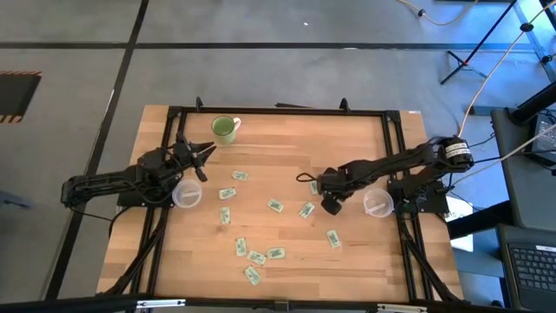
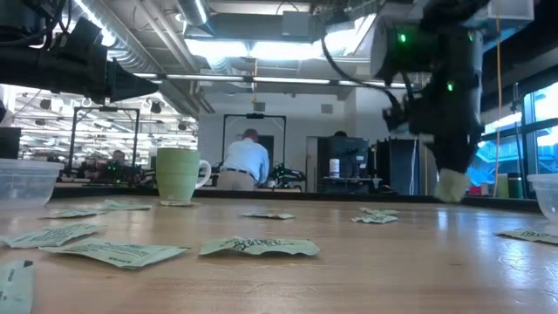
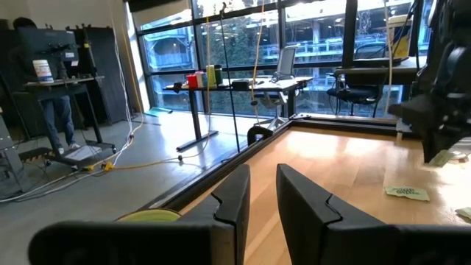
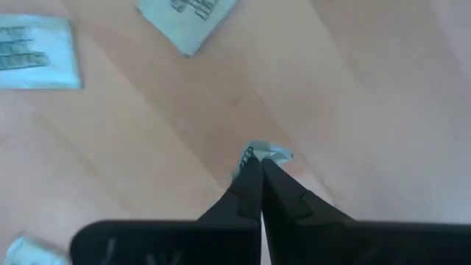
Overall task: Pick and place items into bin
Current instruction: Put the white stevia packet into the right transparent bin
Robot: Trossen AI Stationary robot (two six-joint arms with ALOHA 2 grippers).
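Wooden planks of the tabletop [image 1: 287, 261] fill the lower middle of the high view, and nearest the bottom edge lies a cluster of light green packets [image 1: 256, 257], flat on the wood. More packets [image 1: 275, 206] are scattered through the centre of the frame, a few toward the left centre and one at lower right.

Right of centre, the right gripper [image 1: 330, 205] points down over the wood, its fingers pinched together on one packet [image 4: 259, 155]; the right wrist view shows the crumpled packet clamped at the fingertips just above the boards, with three other packets lying apart from it. A clear plastic cup [image 1: 377, 203] stands just beside that arm, toward the right edge of the tabletop.

At left centre, the left gripper [image 1: 204, 149] hangs over the wood with a narrow gap between its fingers, holding nothing. Another clear cup [image 1: 186, 193] sits just below it in the frame. A light green mug [image 1: 225, 129] stands near the upper left corner of the tabletop.

Beyond, in the low view, a person [image 2: 245, 161] stands facing away among desks.
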